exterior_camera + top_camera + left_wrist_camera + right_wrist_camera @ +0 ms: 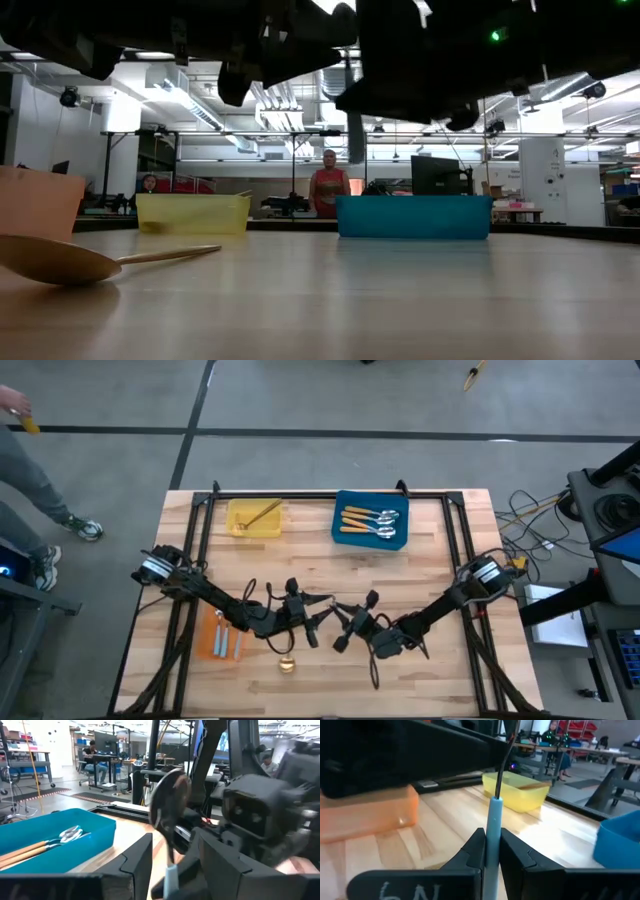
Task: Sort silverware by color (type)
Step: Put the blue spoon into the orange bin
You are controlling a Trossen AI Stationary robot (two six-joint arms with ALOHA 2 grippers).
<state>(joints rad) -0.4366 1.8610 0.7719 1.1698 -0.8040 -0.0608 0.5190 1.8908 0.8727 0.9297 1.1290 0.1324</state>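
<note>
A spoon with a light-blue handle (pixel 492 815) and a silver bowl (pixel 169 807) is held above the table's middle, with my right gripper (pixel 492 834) shut on it. My left gripper (pixel 173 840) is open and faces it, one finger on each side of the spoon's thin neck, apart from it. In the high view the two grippers meet nose to nose, left (pixel 316 622) and right (pixel 343 632). A gold spoon (pixel 70 262) lies flat on the table near the front edge. My right gripper pinches the light-blue handle (pixel 493 822) between its two fingers. The fingers come level from the table's right side. The spoon is lifted clear of the table, and its neck and bowl stick out past the fingertips between my left gripper's fingers.
An orange tray (pixel 205 645) at the near left holds blue-handled spoons. A yellow tray (pixel 240 528) at the far left holds a gold spoon. A blue tray (pixel 345 540) at the far middle holds orange-handled spoons. People stand in the room beyond the table.
</note>
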